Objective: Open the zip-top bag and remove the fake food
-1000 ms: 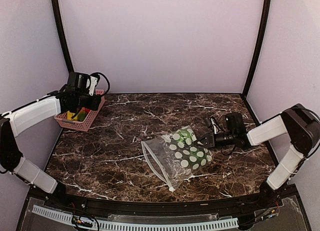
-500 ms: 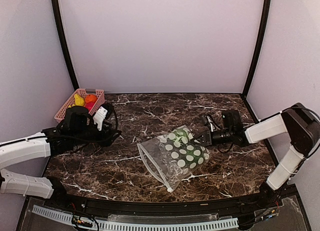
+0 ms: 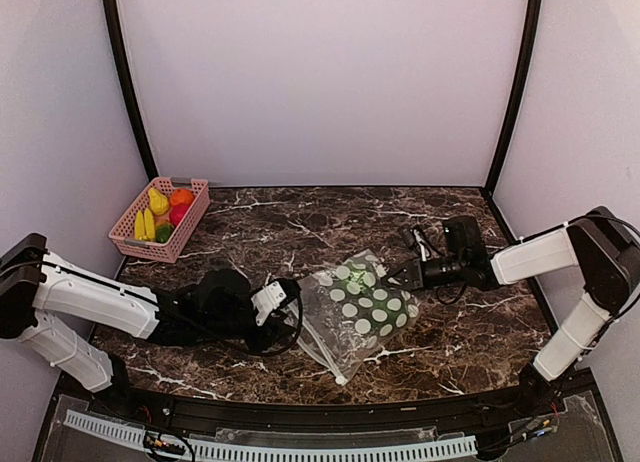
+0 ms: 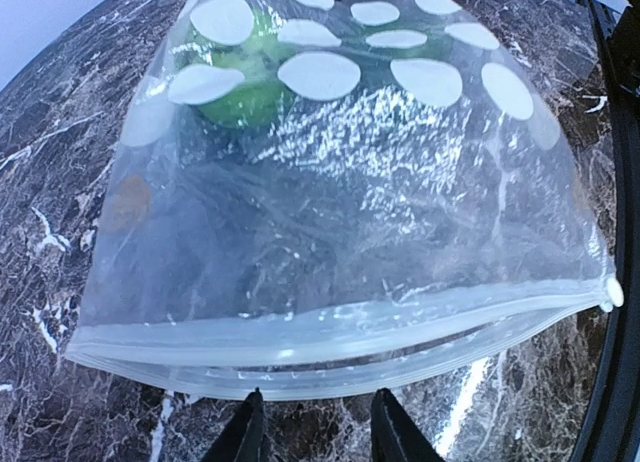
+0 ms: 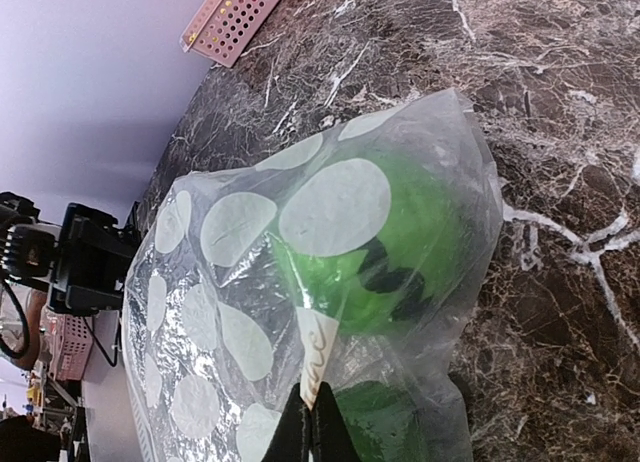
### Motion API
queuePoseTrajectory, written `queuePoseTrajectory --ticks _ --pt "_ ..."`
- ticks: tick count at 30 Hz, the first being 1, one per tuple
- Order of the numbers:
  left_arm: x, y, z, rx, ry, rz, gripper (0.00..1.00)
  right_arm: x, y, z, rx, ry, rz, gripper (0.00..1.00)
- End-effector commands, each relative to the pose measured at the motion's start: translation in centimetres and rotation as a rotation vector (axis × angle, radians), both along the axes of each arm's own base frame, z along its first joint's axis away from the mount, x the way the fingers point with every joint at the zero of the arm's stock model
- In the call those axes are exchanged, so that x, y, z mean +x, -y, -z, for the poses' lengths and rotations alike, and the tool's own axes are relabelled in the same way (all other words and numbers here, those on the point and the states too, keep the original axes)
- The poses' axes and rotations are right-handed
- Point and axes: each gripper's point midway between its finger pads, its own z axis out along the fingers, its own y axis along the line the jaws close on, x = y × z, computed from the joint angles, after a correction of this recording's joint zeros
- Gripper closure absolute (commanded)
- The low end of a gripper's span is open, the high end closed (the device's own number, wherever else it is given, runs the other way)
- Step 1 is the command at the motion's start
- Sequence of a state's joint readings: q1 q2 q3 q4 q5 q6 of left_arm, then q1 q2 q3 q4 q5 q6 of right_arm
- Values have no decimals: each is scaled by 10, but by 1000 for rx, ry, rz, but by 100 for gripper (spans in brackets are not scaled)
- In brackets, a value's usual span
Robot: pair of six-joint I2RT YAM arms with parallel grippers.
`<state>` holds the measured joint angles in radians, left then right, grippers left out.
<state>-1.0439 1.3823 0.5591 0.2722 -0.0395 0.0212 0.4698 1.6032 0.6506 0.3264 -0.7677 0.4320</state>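
The zip-top bag [image 3: 362,314] lies flat mid-table, dotted face up, its zip edge toward the left. A green fake food piece [image 3: 352,274] sits inside near the far end; it also shows in the left wrist view [image 4: 245,82] and the right wrist view [image 5: 400,242]. My left gripper [image 3: 289,311] is low at the zip edge [image 4: 330,332], open, fingertips [image 4: 250,407] just short of it. My right gripper [image 3: 406,276] is shut on the bag's far-right plastic [image 5: 330,367]. Other fake food [image 3: 170,210], yellow, orange, red and green, lies in the pink basket [image 3: 196,212].
The pink basket stands at the back left corner against the wall; its end shows in the right wrist view [image 5: 235,17]. Black frame posts [image 3: 125,77] rise at both back corners. The table's front edge [image 3: 300,407] runs close in front of the bag.
My left arm has swung from the basket down and right to the bag's zip edge. The fruits in the basket are now uncovered. The right gripper still holds the bag, which shifted slightly.
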Motion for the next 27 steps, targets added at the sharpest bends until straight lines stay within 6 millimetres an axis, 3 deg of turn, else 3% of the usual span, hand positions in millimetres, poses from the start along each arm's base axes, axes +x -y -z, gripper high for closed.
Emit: queuePoseTrajectory --ticks 1,7,17,27 --pt "4 18 6 -58 34 8 65 3 -7 -23 25 56 -13 100" --pt "19 45 5 -85 89 20 61 -4 -17 -33 45 62 -48 100" --pt "36 71 9 -161 163 20 36 -18 -26 -56 58 97 -86 100" --pt "34 77 18 -147 193 70 18 -18 -26 -41 40 75 -85 100"
